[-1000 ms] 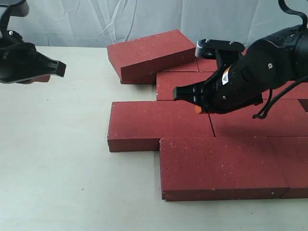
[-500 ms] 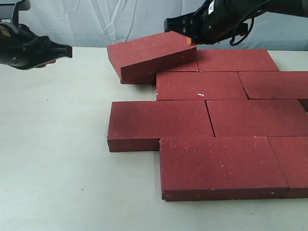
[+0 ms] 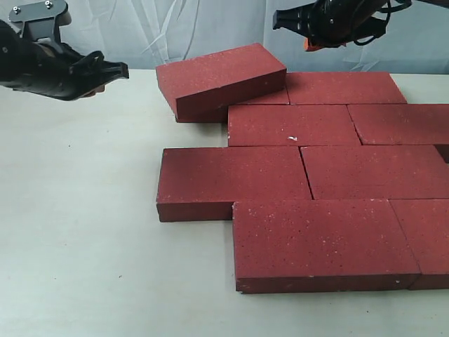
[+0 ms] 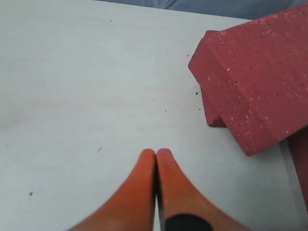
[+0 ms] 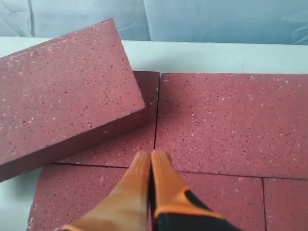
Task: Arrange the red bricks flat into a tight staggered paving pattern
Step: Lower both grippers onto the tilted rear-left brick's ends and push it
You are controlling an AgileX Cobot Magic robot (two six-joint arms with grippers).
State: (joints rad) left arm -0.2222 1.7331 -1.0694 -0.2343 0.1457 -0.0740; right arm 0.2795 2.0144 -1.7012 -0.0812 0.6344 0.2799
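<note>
Several red bricks [image 3: 316, 242] lie flat in staggered rows on the pale table [image 3: 77, 232]. One brick [image 3: 291, 125] has a small white chip. At the back left a tilted brick [image 3: 221, 77] leans with one end up on a flat brick [image 5: 120, 144]; the wrist views show it as well [image 4: 255, 82] [image 5: 62, 106]. My left gripper [image 3: 105, 77] [image 4: 156, 153] is shut and empty, hovering over bare table left of the tilted brick. My right gripper [image 3: 309, 45] [image 5: 151, 155] is shut and empty, above the back row just right of the tilted brick.
A light blue wrinkled cloth backdrop [image 3: 175, 28] hangs behind the table. The bare tabletop takes up the left half and the front of the exterior view. The paving runs off the right edge of that view.
My right gripper rose from low over the middle bricks and went back, above the far row. My left gripper moved right toward the tilted brick. No brick moved.
</note>
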